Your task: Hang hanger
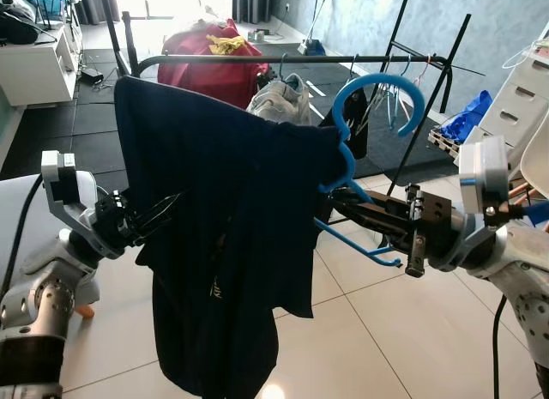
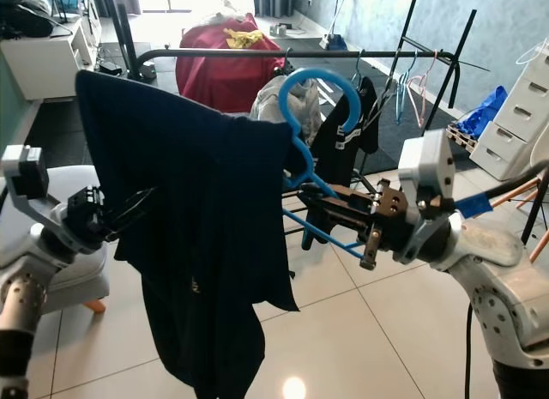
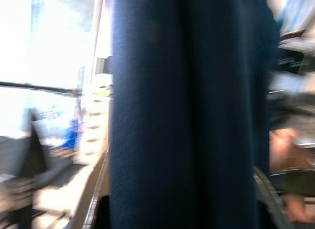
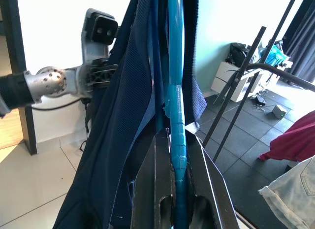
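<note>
**Operator:** Blue plastic is what I'm watching: the blue hanger with the dark navy shirt draped over it. My right hand is pinching the hanger's upper arm near the hook, fingers pressed together on it, hook curling upward.

**Colleague:** Where is it relative to the rail?

**Operator:** Held in the air in front of me, well short of the black clothes rack rail, which runs across behind it. The hook sits nearer to me than the rail, so I judge this as still the shirt-handling step; nothing is hung yet.

**Colleague:** And your left hand?

**Operator:** My left hand is at the shirt's outer edge, fingers reaching into the cloth. I cannot tell whether they are spread or gripping.

**Colleague:** Next move?

**Operator:** I'd say finish moving the shirt with my left hand first, then raise the hook above the rail, carry it forward past the bar, then lower it on. Other hangers and clothes already crowd the rail, so I'd aim for a free stretch.
</note>
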You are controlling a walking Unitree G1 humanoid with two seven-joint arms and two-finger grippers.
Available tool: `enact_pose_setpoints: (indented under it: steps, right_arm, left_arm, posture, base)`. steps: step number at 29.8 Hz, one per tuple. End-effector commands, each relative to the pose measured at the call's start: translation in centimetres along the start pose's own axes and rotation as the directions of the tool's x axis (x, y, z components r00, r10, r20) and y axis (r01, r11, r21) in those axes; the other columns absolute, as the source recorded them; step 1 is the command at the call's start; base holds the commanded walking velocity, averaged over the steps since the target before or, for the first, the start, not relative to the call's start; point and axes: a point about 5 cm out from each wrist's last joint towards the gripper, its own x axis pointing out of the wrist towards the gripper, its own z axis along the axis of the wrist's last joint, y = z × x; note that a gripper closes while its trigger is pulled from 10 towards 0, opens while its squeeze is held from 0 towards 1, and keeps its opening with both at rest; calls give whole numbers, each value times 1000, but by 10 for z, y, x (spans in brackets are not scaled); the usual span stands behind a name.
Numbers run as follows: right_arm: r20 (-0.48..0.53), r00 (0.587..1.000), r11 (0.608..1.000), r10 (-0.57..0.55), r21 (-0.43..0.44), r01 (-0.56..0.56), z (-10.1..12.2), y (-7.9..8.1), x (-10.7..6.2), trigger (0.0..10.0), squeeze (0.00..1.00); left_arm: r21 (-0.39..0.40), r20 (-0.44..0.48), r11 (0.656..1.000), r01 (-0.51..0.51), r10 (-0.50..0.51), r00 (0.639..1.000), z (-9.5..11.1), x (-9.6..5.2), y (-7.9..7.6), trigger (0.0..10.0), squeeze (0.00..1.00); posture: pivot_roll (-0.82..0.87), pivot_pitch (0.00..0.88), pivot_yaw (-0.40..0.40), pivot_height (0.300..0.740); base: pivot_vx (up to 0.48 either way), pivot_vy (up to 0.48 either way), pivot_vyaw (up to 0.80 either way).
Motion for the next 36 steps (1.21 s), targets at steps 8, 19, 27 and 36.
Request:
enact_pose_setpoints:
  steps: [8, 19, 27, 36]
  right_arm:
    - [25, 998, 997, -64, -37, 65, 9, -6, -5, 0, 0]
    - [-169, 970, 985, -174, -21, 173, -19, -13, -35, 0, 0]
    - [-398, 911, 977, -112, 125, 175, -57, 10, -72, 0, 0]
    - [-534, 724, 826, -437, 79, 558, -126, 6, -103, 10000, 0]
  left_arm:
    - [-61, 57, 996, 72, -69, 996, -1, 1, -10, 0, 0]
    - [71, 140, 929, -362, 351, 926, 31, -37, 39, 0, 0]
    - [157, 199, 675, -721, 693, 692, 52, -81, 70, 0, 0]
    - [297, -174, 499, -814, 866, 468, -28, -106, 63, 10000, 0]
  posture:
    - [-30, 36, -66, 740]
    - [-28, 37, -71, 740]
    - [-32, 45, -71, 740]
    - [-43, 49, -68, 740]
  base:
    - [0, 0, 0]
    - [0, 0, 0]
    - [0, 0, 0]
    - [0, 0, 0]
